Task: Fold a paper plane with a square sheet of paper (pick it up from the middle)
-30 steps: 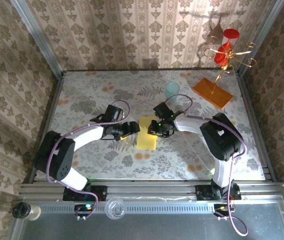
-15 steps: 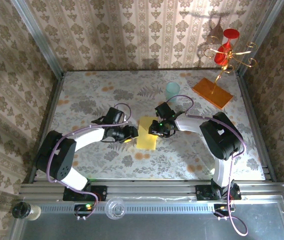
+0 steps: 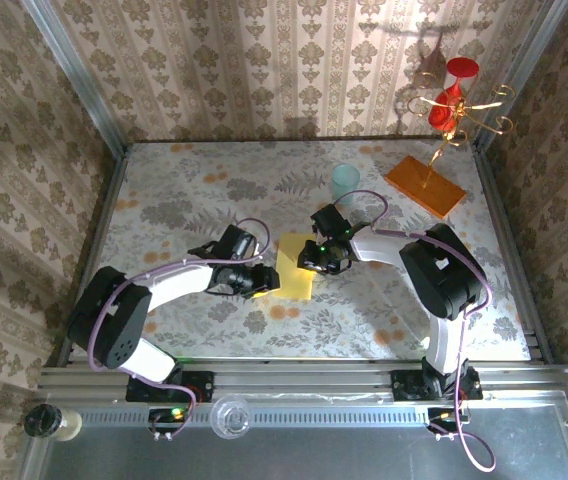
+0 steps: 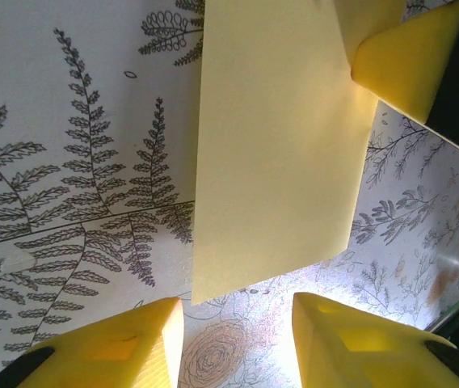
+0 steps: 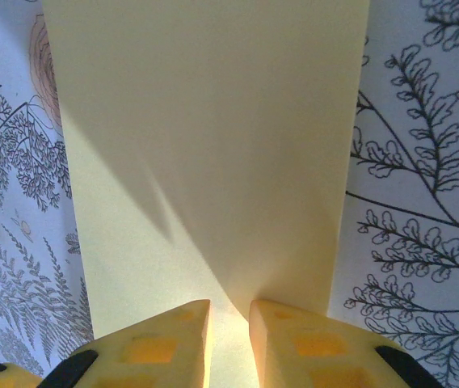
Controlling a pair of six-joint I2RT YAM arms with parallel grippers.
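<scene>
right gripper (image 5: pixel 229 311): jaws slightly apart, tips resting on the folded square sheet of paper (image 3: pixel 296 266) at its edge, anchoring it on the table (image 3: pixel 194 190) | left gripper (image 4: pixel 233 311): jaws standing apart, straddling its corner, likely lining up the next crease

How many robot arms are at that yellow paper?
2: the left arm at the left edge of the paper, the right arm at its right edge. No others seem hidden.

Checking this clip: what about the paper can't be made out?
- Right wrist view: the right fingers hide the near edge of the square sheet of paper, so its exact place cannot be confirmed.
- Left wrist view: the sheet's far end is cut off by the top frame edge.
- Top external view: any creases are too small to see.
</scene>
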